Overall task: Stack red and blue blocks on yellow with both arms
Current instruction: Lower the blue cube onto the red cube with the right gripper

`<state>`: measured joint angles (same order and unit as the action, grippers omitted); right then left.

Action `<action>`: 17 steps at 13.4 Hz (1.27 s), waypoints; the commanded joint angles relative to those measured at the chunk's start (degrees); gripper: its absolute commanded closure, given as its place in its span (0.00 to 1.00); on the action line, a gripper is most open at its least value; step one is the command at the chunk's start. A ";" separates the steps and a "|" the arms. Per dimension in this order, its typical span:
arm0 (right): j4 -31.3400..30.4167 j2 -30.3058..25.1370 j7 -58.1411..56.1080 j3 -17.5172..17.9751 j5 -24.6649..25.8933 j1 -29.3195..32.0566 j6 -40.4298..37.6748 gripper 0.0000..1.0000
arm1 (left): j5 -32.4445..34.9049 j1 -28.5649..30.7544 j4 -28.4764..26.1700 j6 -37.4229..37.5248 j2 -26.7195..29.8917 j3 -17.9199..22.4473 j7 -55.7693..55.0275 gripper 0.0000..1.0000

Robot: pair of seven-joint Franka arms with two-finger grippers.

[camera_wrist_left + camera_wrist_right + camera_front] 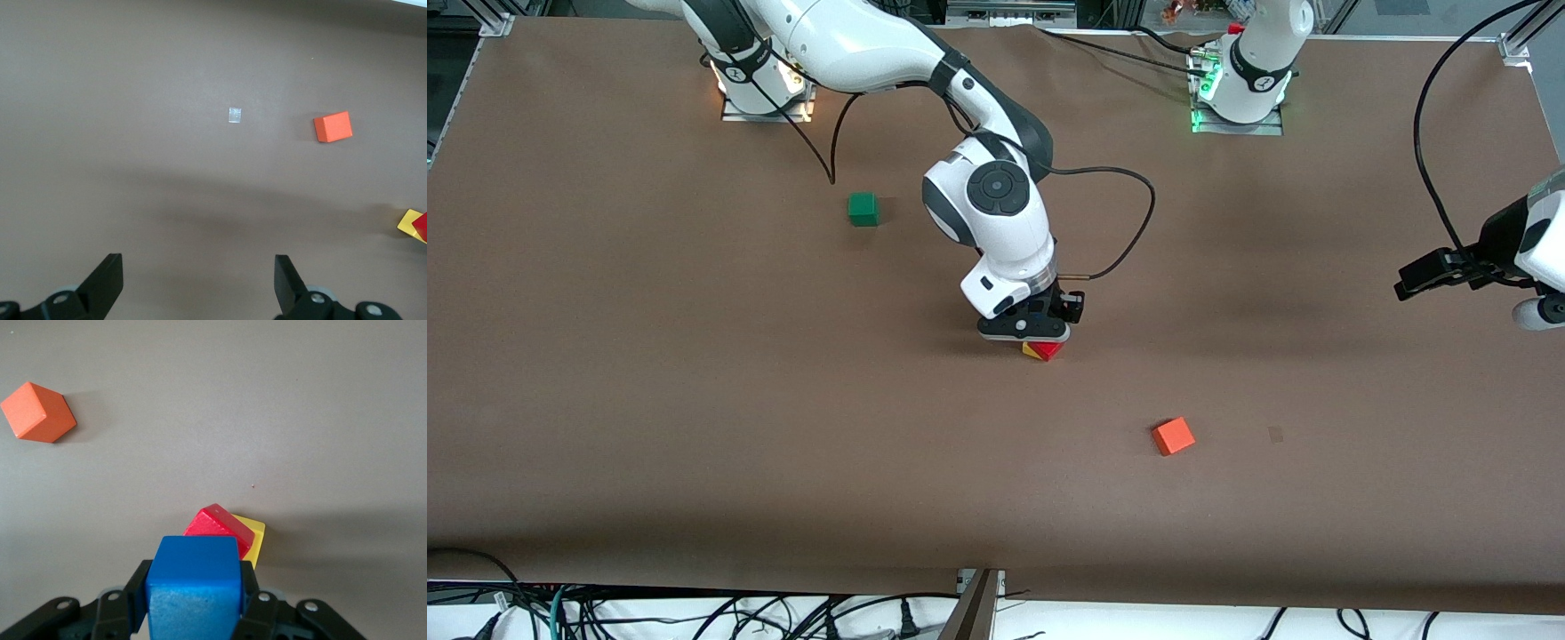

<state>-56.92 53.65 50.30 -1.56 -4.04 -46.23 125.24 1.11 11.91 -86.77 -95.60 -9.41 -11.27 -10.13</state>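
Note:
The red block (217,525) sits on the yellow block (256,537), turned a little askew on it, near the table's middle. In the front view only a bit of red (1051,349) and yellow (1032,350) shows under my right gripper (1039,338). My right gripper (193,590) is shut on the blue block (193,577) and holds it just over the red block. The blue block is hidden in the front view. My left gripper (1412,283) waits open and empty in the air over the left arm's end of the table; its view (198,283) shows the red and yellow stack (415,224) at the edge.
An orange cube (1173,436) lies nearer the front camera than the stack, toward the left arm's end; it also shows in both wrist views (333,126) (39,412). A green cube (863,209) lies nearer the right arm's base. A small pale mark (234,115) is on the brown table (694,400).

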 commanded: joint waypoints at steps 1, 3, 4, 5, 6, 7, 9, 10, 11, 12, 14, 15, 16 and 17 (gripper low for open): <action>2.08 1.19 -0.64 0.60 -0.09 0.35 -0.09 0.57 | -0.76 0.22 1.52 0.33 -0.70 -0.07 1.25 0.00; 2.08 1.19 -0.64 0.60 -0.09 0.35 0.00 0.56 | -0.76 0.31 1.52 0.33 -0.70 -0.07 1.34 0.00; 2.08 1.19 -0.64 0.60 -0.09 0.35 0.00 0.55 | -0.85 0.31 1.52 0.33 -0.70 -0.07 1.34 0.00; 2.08 1.19 -0.64 0.60 -0.09 0.35 0.09 0.52 | -0.85 0.31 1.52 0.33 -0.70 -0.07 1.34 0.00; 2.08 1.28 -0.56 0.60 -0.09 0.35 0.44 0.50 | -0.85 0.31 1.52 0.33 -0.70 -0.07 1.34 0.00; 2.08 1.37 -0.47 0.60 -0.09 0.35 0.96 0.49 | -0.85 0.31 1.52 0.33 -0.78 -0.07 1.34 0.00; 2.08 1.46 -0.47 0.68 -0.09 0.35 1.23 0.49 | -0.94 0.57 1.52 0.33 -1.13 -0.07 1.34 0.00; 1.99 1.46 -0.47 0.60 -0.09 0.35 1.23 0.48 | -1.02 0.75 1.52 0.33 -1.14 -0.07 1.42 0.00; 1.99 1.46 -0.47 0.60 -0.09 0.35 1.23 0.44 | -1.11 0.84 1.52 0.33 -1.22 0.02 1.42 0.00; 1.99 1.54 -0.47 0.60 -0.09 0.35 1.49 0.42 | -1.20 1.01 1.52 0.33 -1.22 0.02 1.42 0.00; 1.90 1.63 -0.38 0.60 -0.09 0.35 1.58 0.39 | -1.29 1.01 1.52 0.33 -1.22 0.02 1.42 0.00; 1.90 1.63 -0.38 0.60 -0.09 0.35 1.58 0.37 | -1.29 1.01 1.52 0.33 -1.22 -0.07 1.42 0.00; 1.90 1.63 -0.38 0.68 -0.17 0.35 1.58 0.37 | -1.29 1.01 1.52 0.33 -1.22 -0.07 1.34 0.00; 1.90 1.63 -0.29 0.60 -0.17 0.35 1.58 0.34 | -1.38 1.01 1.52 0.33 -1.22 0.02 1.42 0.00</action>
<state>-56.92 54.30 50.30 -1.55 -4.06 -46.23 126.79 1.11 12.44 -86.72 -95.61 -10.08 -11.17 -10.07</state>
